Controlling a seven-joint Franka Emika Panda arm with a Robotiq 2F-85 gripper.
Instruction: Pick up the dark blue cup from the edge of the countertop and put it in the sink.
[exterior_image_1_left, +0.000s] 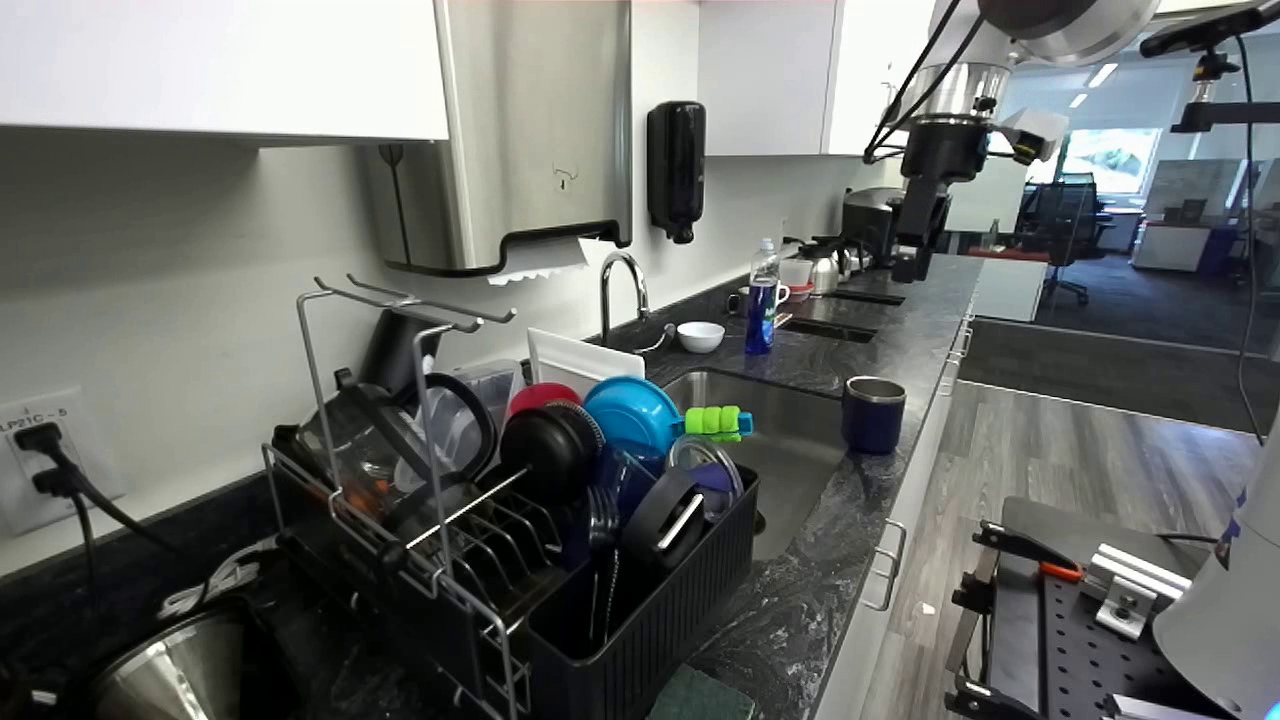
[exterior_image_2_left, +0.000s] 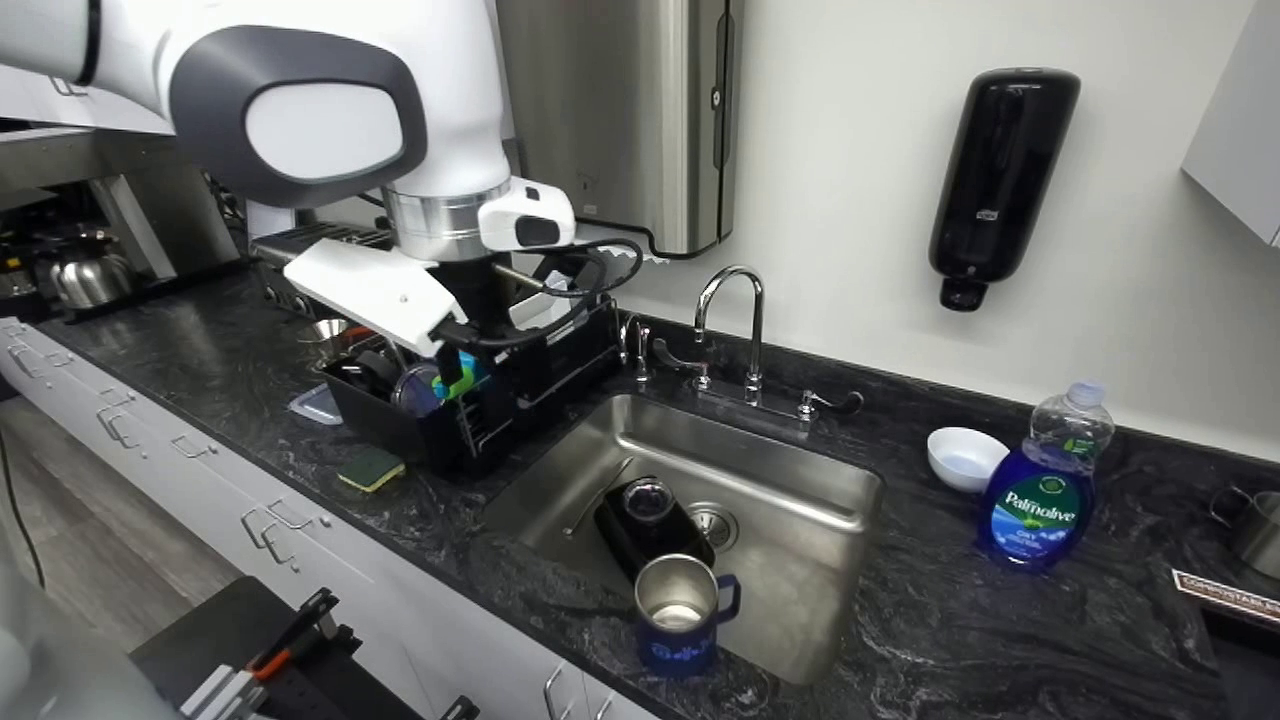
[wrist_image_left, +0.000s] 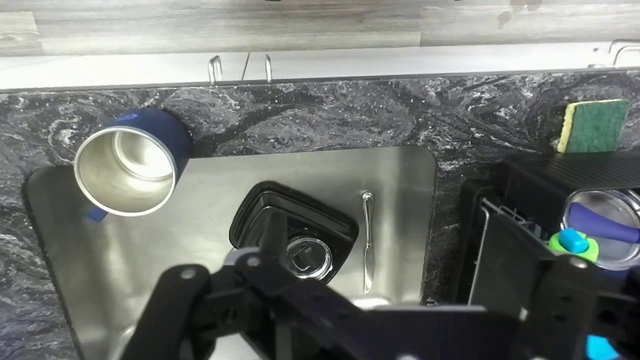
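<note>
The dark blue cup (exterior_image_1_left: 873, 418) stands upright on the countertop's front strip, at the sink's edge. It also shows in the other exterior picture (exterior_image_2_left: 677, 638) and in the wrist view (wrist_image_left: 167, 132), with its steel inside open upward and its handle toward the basin. The steel sink (exterior_image_2_left: 790, 600) holds a black container (exterior_image_2_left: 640, 540) with a round clear piece on it (wrist_image_left: 309, 257) and a knife (wrist_image_left: 368, 240). My gripper (wrist_image_left: 410, 247) is open and empty, high above the counter and apart from the cup, which lies to the left in the wrist view. In an exterior view the gripper (exterior_image_1_left: 912, 262) points down.
A full dish rack (exterior_image_1_left: 650, 620) stands beside the sink, with a sponge (exterior_image_2_left: 371, 469) near it. The faucet (exterior_image_2_left: 755, 330) rises behind the basin. A soap bottle (exterior_image_2_left: 1040, 500) and white bowl (exterior_image_2_left: 965, 458) stand on the cup's far side. A paper towel dispenser (exterior_image_1_left: 540, 130) hangs above.
</note>
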